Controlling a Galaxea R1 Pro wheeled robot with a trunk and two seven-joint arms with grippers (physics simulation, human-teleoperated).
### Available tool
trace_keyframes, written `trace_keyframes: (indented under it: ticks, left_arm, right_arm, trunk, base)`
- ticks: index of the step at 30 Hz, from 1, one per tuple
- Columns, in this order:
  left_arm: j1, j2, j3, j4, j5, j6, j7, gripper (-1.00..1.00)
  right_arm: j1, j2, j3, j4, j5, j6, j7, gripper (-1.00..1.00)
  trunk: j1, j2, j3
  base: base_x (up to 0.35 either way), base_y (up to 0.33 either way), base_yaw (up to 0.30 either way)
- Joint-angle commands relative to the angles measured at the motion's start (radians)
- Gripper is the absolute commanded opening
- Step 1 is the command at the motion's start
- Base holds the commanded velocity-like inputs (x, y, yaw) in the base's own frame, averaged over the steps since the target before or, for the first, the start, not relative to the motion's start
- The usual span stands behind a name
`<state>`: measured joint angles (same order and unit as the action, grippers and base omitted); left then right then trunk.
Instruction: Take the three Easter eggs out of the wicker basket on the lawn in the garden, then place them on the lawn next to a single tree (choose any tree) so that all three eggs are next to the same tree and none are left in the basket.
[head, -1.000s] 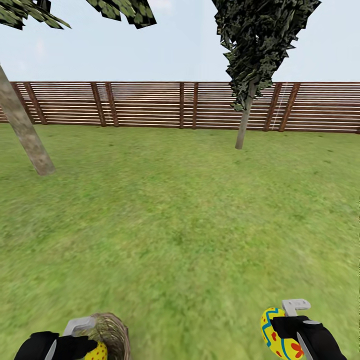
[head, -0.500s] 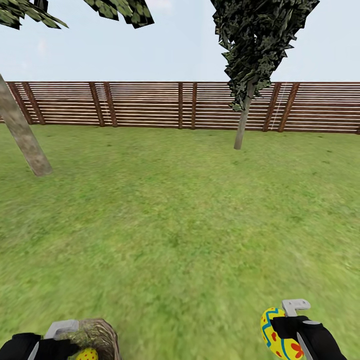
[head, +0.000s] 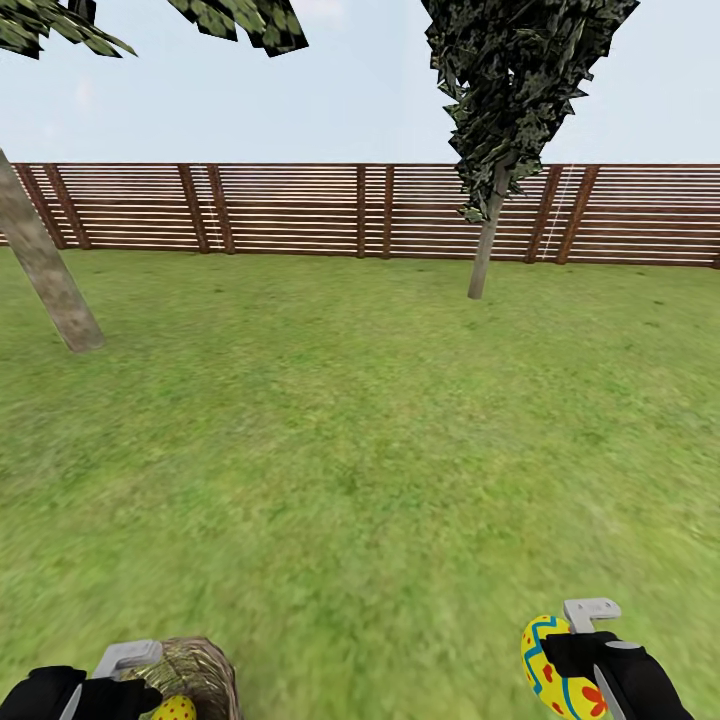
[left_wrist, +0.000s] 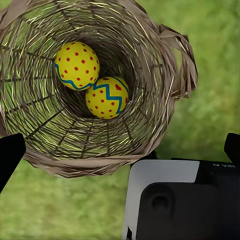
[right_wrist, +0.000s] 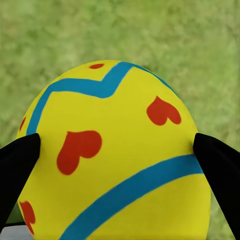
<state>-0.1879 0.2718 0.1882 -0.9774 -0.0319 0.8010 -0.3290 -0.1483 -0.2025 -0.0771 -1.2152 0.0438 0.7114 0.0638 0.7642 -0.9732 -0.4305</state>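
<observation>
Left side first, taking the wicker basket (head: 195, 675) as my landmark. It sits on the lawn (head: 360, 450) at the near left. Beyond it and to its left, a slanted grey-brown tree trunk (head: 45, 265) rises from the grass.

My left jaws (head: 125, 680) hang right at the basket's near rim. In the left wrist view the two dark fingertips (left_wrist: 10, 155) stand wide apart, with the basket's near rim between them.

Inside the basket lie two Easter eggs, touching each other on the bottom: a red-dotted egg (left_wrist: 76, 65) and a teal-zigzag egg (left_wrist: 106, 97).

Beyond the basket and to its right, a slim tree with ragged foliage (head: 500, 130) stands before the slatted wooden fence (head: 300, 210).

Well to the right of the basket, my right jaws (head: 575, 650) are closed on the third egg (head: 550, 670), yellow with teal bands and red hearts. The right wrist view shows that egg (right_wrist: 115, 155) pinched between both fingertips (right_wrist: 17, 165), held clear above the grass.
</observation>
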Motion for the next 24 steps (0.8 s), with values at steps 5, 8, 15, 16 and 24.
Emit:
trace_keyframes:
  ticks: [5, 8, 15, 16, 24]
  left_arm:
    - [-0.001, -0.005, 0.005, -0.001, -0.002, 0.008, -0.007, 1.00]
    - [-0.001, -0.005, 0.012, -0.001, 0.001, 0.009, -0.008, 1.00]
    - [-0.001, -0.005, 0.013, -0.004, 0.001, 0.009, -0.008, 1.00]
    - [-0.001, -0.005, 0.013, -0.004, 0.001, 0.009, -0.008, 1.00]
    - [-0.001, -0.005, 0.012, -0.003, 0.001, 0.009, -0.008, 1.00]
  right_arm:
    - [-0.001, 0.000, -0.001, -0.001, 0.005, 0.005, 0.007, -1.00]
    - [-0.001, 0.000, -0.001, -0.001, 0.005, 0.005, 0.007, -1.00]
    - [-0.001, 0.002, 0.020, -0.001, 0.005, 0.005, 0.003, -1.00]
    - [-0.001, 0.002, 0.022, -0.001, 0.005, 0.005, 0.003, -1.00]
    - [-0.001, 0.000, 0.022, 0.011, 0.005, 0.004, 0.002, -1.00]
  trunk:
    - [0.012, -0.022, -0.011]
    - [0.023, -0.043, -0.020]
    - [0.050, -0.092, -0.042]
    - [0.054, -0.099, -0.045]
    - [0.084, -0.155, -0.070]
  base:
    - [0.000, 0.000, 0.000]
    - [0.000, 0.000, 0.000]
    - [0.000, 0.000, 0.000]
    - [0.000, 0.000, 0.000]
    - [0.000, 0.000, 0.000]
